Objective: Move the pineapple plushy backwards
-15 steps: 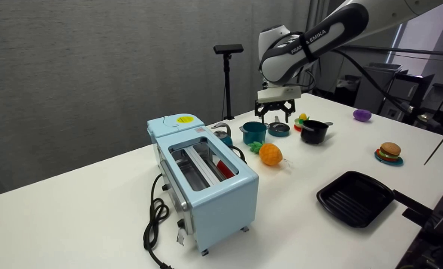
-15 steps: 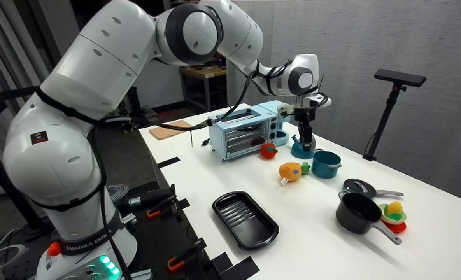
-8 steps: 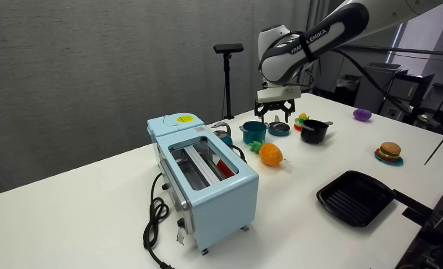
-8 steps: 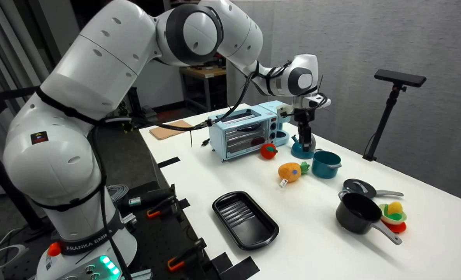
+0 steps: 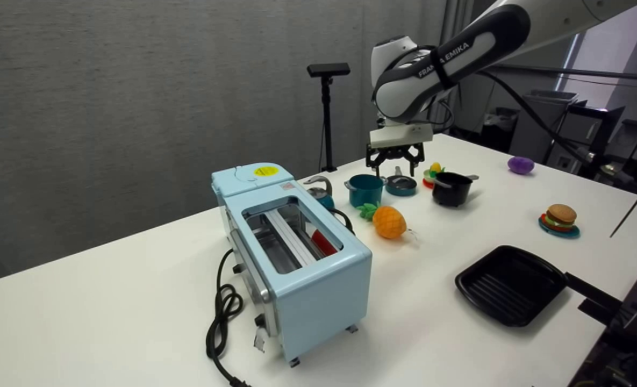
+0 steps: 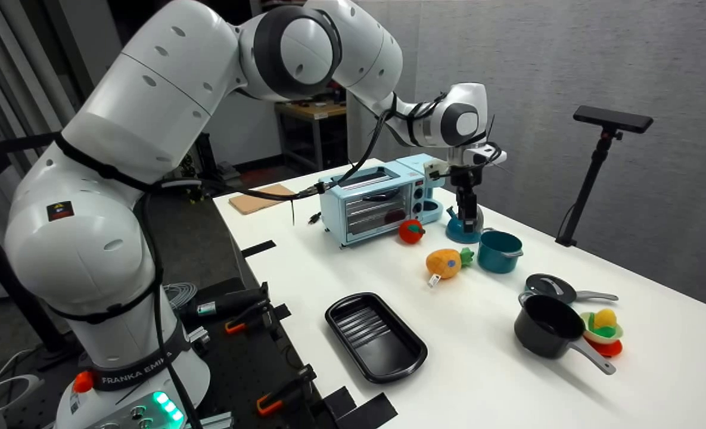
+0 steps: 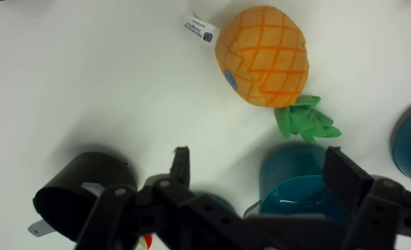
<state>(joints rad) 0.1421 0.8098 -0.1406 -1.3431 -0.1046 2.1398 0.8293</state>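
The pineapple plushy lies on its side on the white table, an orange rounded body with a green leafy tuft, in both exterior views [image 5: 389, 222] [image 6: 444, 263]. Its tuft points toward the teal pot. In the wrist view the plushy [image 7: 262, 57] is at the top, beyond the fingertips, with a white tag on it. My gripper hangs above the table, fingers down, in both exterior views [image 5: 395, 172] [image 6: 469, 225]. In the wrist view the gripper [image 7: 257, 150] is open, with nothing held between its fingers. It is apart from the plushy.
The teal pot [image 6: 499, 252] stands beside the tuft; its rim shows under a finger in the wrist view [image 7: 295, 178]. A blue kettle [image 6: 461, 232], red tomato [image 6: 411, 231] and light blue toaster oven [image 6: 367, 205] stand nearby. A black saucepan [image 6: 546, 328] and black tray [image 6: 376, 336] lie around.
The pineapple plushy has shifted very slightly, to the left in an exterior view, since one second ago. The arm and the open gripper look nearly the same.
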